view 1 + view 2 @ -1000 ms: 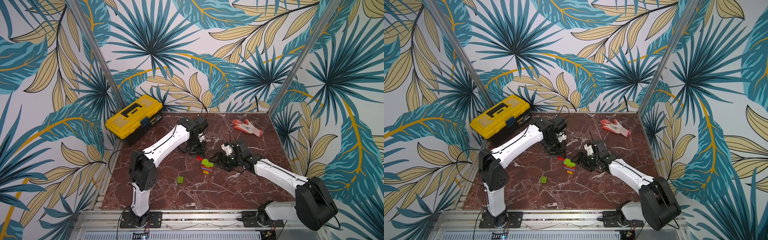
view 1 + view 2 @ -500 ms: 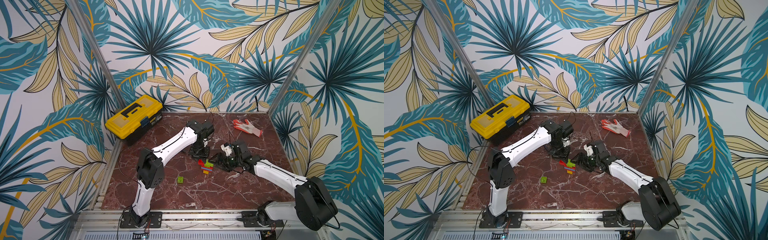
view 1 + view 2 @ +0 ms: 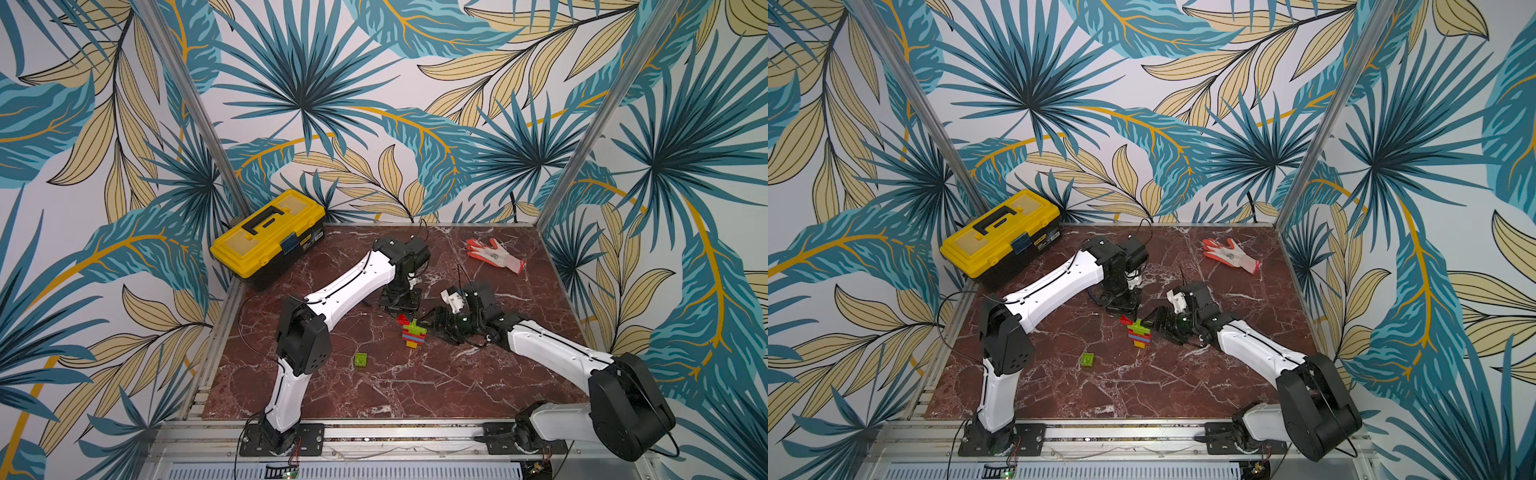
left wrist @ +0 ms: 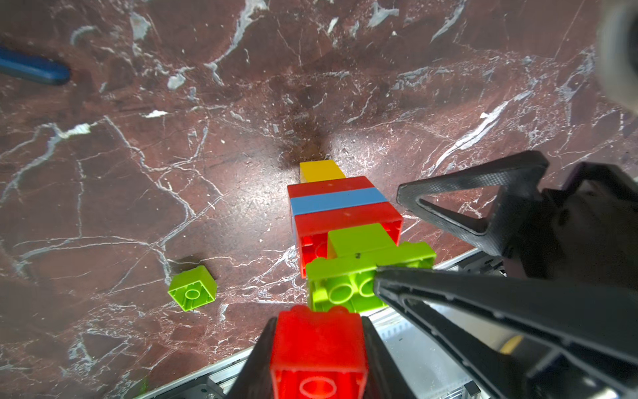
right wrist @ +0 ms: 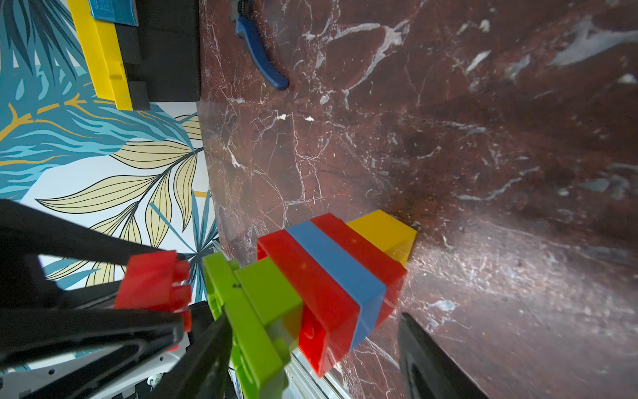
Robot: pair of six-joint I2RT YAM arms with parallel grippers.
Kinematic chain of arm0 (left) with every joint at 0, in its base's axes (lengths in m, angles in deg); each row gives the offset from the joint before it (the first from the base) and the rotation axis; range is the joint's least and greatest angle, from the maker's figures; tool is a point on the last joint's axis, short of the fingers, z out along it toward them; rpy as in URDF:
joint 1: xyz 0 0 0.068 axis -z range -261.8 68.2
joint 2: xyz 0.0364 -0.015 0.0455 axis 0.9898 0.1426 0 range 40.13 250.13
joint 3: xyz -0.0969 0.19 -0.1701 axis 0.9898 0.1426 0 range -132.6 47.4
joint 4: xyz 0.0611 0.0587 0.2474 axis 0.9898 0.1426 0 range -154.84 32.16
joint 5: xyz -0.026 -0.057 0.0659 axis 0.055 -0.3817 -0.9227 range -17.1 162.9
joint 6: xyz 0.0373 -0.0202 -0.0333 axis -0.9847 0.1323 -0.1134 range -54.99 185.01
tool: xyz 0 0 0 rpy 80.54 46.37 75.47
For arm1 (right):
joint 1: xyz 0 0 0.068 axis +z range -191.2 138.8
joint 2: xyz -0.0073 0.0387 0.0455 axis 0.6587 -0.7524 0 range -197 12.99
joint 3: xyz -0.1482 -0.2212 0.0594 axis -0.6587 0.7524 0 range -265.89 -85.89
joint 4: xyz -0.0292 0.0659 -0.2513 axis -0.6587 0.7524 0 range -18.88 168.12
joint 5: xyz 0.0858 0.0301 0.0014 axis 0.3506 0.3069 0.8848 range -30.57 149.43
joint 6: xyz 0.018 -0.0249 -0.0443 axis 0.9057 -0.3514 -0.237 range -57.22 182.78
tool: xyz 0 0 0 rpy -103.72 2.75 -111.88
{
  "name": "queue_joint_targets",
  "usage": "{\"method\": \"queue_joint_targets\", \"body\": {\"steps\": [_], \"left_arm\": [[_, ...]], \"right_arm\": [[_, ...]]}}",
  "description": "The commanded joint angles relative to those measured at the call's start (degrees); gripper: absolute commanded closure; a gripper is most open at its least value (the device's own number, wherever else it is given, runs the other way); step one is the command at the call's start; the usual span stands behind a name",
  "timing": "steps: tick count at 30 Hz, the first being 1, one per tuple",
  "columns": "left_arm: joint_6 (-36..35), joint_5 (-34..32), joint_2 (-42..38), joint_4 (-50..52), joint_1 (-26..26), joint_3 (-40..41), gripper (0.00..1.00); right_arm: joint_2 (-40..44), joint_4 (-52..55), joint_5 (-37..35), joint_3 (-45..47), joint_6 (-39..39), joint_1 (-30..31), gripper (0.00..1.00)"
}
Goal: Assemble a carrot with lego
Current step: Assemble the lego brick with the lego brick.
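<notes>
The carrot (image 3: pixel 413 333) (image 3: pixel 1139 333) stands on the marble with its yellow tip (image 4: pixel 321 171) down, then red, blue and red bands and lime-green pieces (image 5: pixel 262 304) on top. My left gripper (image 3: pixel 401 318) (image 4: pixel 317 323) is shut on a red lego brick (image 4: pixel 319 349) (image 5: pixel 152 279). The brick's studs face the lime top across a narrow gap. My right gripper (image 3: pixel 436 324) (image 5: pixel 312 317) is open and straddles the carrot. One of its fingers (image 5: pixel 207 349) touches the lime plate; the other stands just off the bands. A loose lime lego brick (image 3: pixel 360 359) (image 4: pixel 192 288) lies to the left.
A yellow toolbox (image 3: pixel 268 237) sits at the back left corner and an orange-and-white glove (image 3: pixel 494 255) at the back right. Blue-handled pliers (image 5: pixel 262 58) lie on the marble under my left arm, between toolbox and carrot. Patterned walls close in the table's back and sides.
My left arm has swung toward the carrot, bringing the red brick up to its lime top. The right gripper has narrowed slightly around the carrot, which has stayed in place.
</notes>
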Motion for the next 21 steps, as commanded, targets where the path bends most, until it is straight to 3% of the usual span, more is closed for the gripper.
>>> {"method": "queue_joint_targets", "body": {"steps": [1,21], "left_arm": [[0.54,-0.64,1.21,0.76,0.13,-1.78,0.89],[1.61,-3.07,1.87,1.43,0.91,-0.1,0.9]], "right_arm": [[-0.47,-0.08,0.33,1.75,-0.24,-0.12,0.27],[-1.03,-0.48,0.73,2.63,-0.9,-0.12,0.29]]}}
